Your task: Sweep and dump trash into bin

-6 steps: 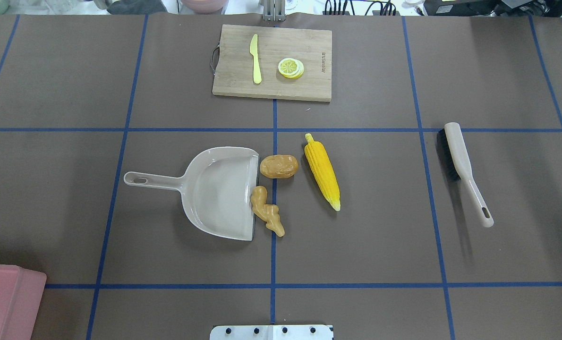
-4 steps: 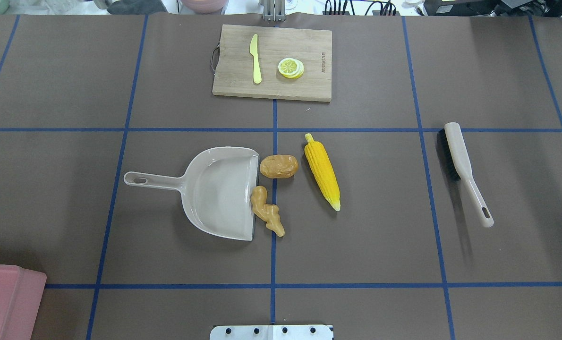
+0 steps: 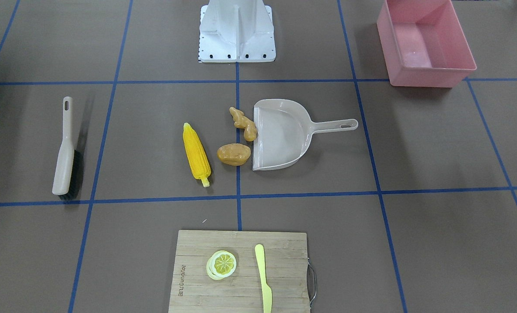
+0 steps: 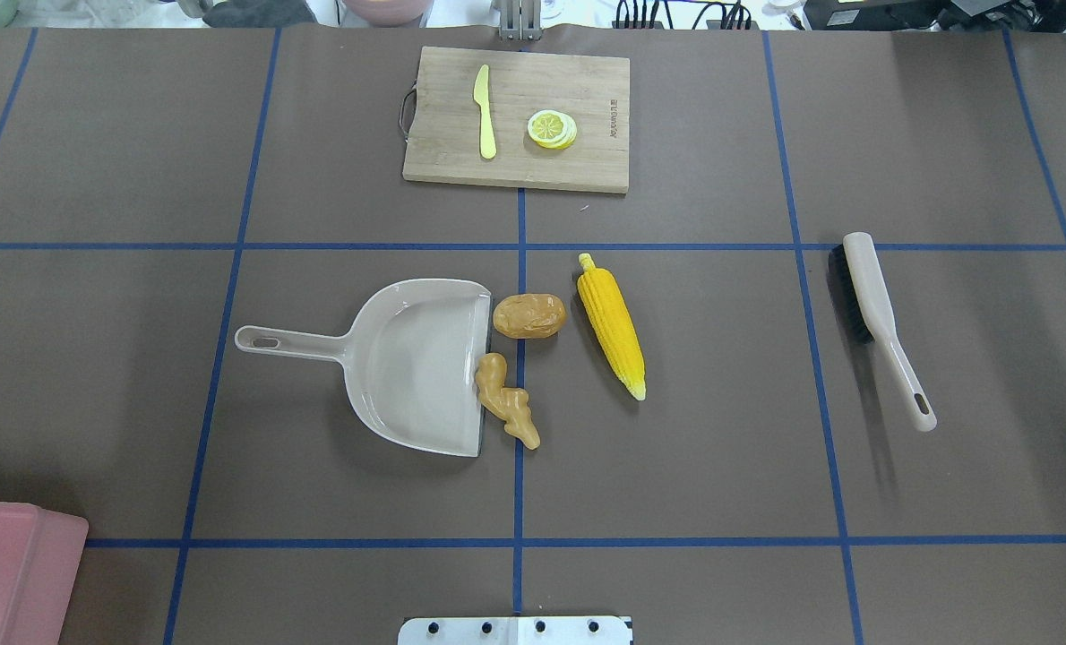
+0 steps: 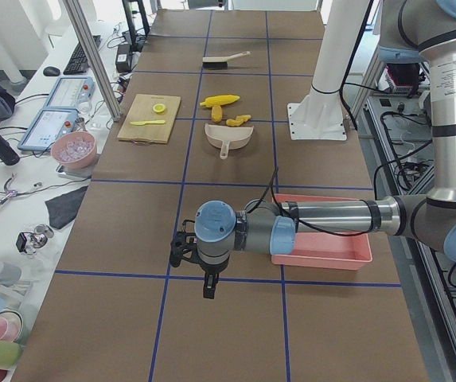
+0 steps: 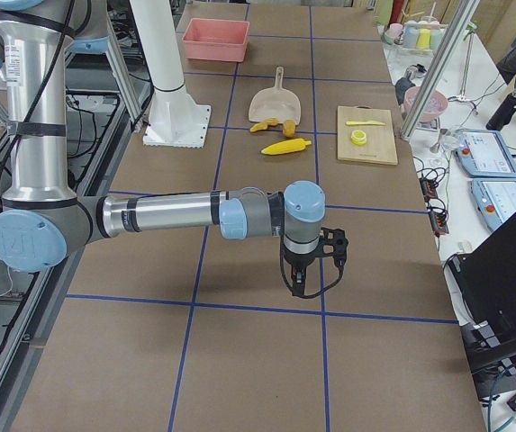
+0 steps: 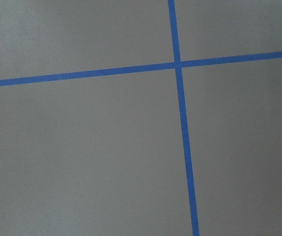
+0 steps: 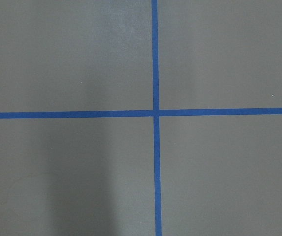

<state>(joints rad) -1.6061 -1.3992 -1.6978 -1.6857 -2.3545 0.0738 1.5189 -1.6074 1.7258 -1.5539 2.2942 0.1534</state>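
The trash lies mid-table: a yellow corn cob [image 4: 612, 324], a golden-brown potato [image 4: 529, 315] and a knobbly ginger root [image 4: 506, 400]. The potato and ginger sit at the open mouth of a beige dustpan [image 4: 416, 363]. The pink bin [image 3: 423, 78] stands near the robot's base on its left side, and only its corner [image 4: 13, 564] shows in the overhead view. My left gripper [image 5: 209, 286] hangs over bare table beside the bin; my right gripper [image 6: 298, 286] hangs over bare table far from the trash. Both are open. Both wrist views show only brown table and blue tape.
A beige hand brush [image 4: 882, 322] with black bristles lies on the robot's right side of the table. A wooden cutting board [image 4: 587, 81] at the far edge carries a yellow knife [image 4: 485, 112] and a lemon slice [image 4: 552, 128]. A white mounting base [image 3: 236, 30] stands at the near edge.
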